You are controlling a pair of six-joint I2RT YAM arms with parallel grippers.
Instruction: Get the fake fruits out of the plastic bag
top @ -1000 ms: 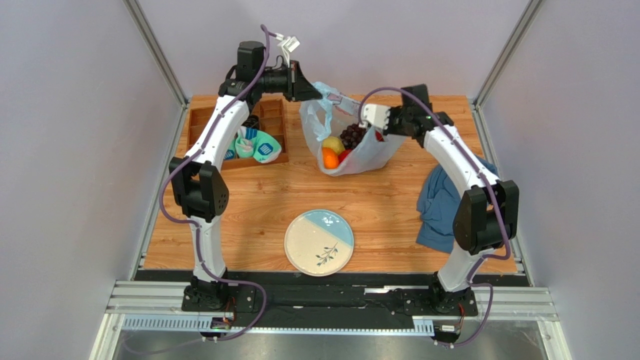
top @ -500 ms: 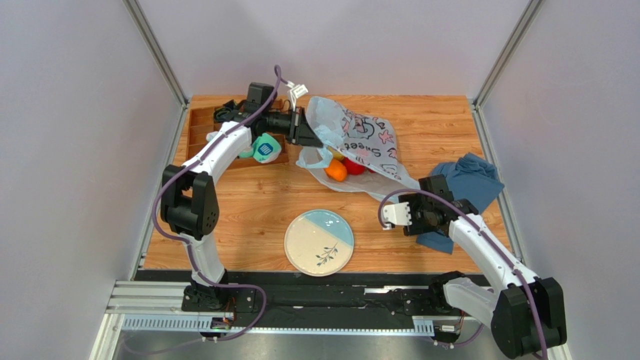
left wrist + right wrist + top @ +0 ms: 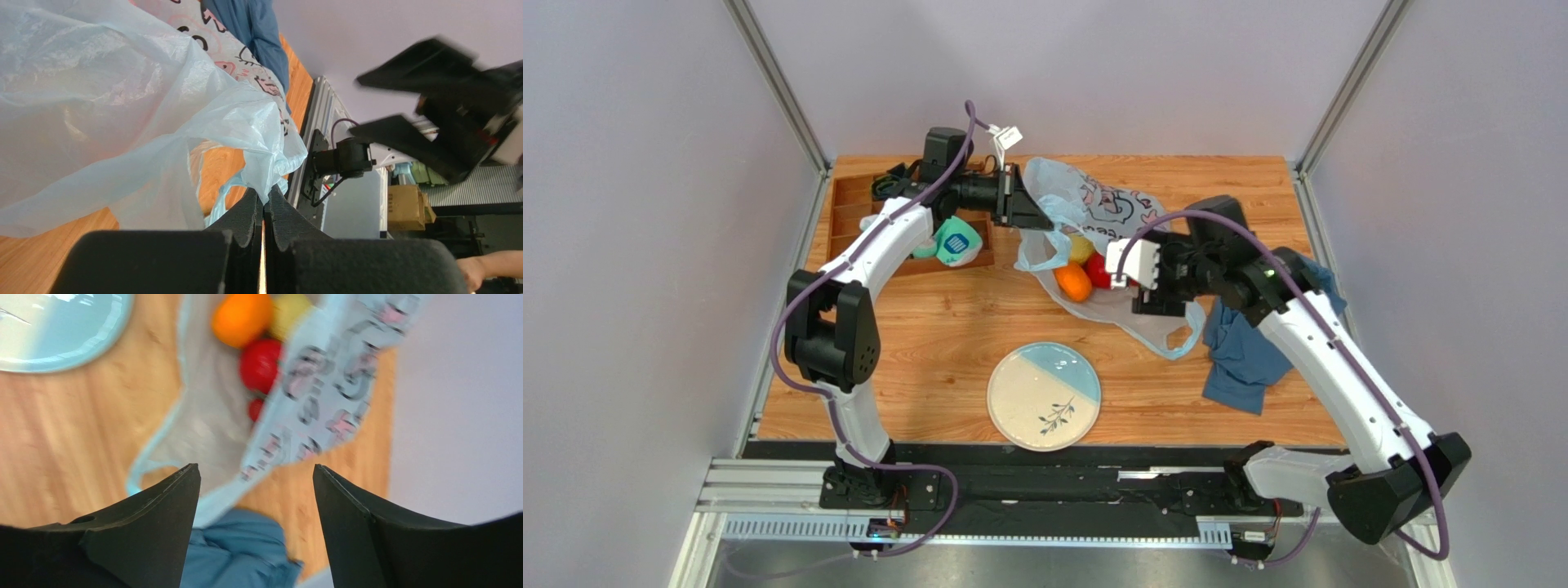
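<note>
Top external view: left claw (image 3: 1020, 202) is holding up one rim of the plastic bag (image 3: 1114, 211), fingers pressed together on the thin film; left wrist view is showing the pale-blue edge pinched right at the tips. Likely reason: lifting that side is propping the mouth open toward the right claw (image 3: 1143, 279). Bag is draping away from the left claw and down onto the worktop (image 3: 928, 325), lying slack beneath the right claw. Right claw is hovering over it with fingers spread wide, gripping nothing; right wrist view is looking straight down between them. Fruits are lying on the bag's lower layer at the open mouth, just ahead of the right claw: orange (image 3: 241, 318), red apple (image 3: 260, 364), yellow pear (image 3: 291, 309), plus one smaller red fruit (image 3: 256, 408) partly under the printed film. Plate (image 3: 1044, 395) is sitting off to the right claw's near side, blue cloth (image 3: 1241, 355) under its wrist. Judgement: nothing is out yet; next move is calling for a drop onto the apple or orange without snagging film
</note>
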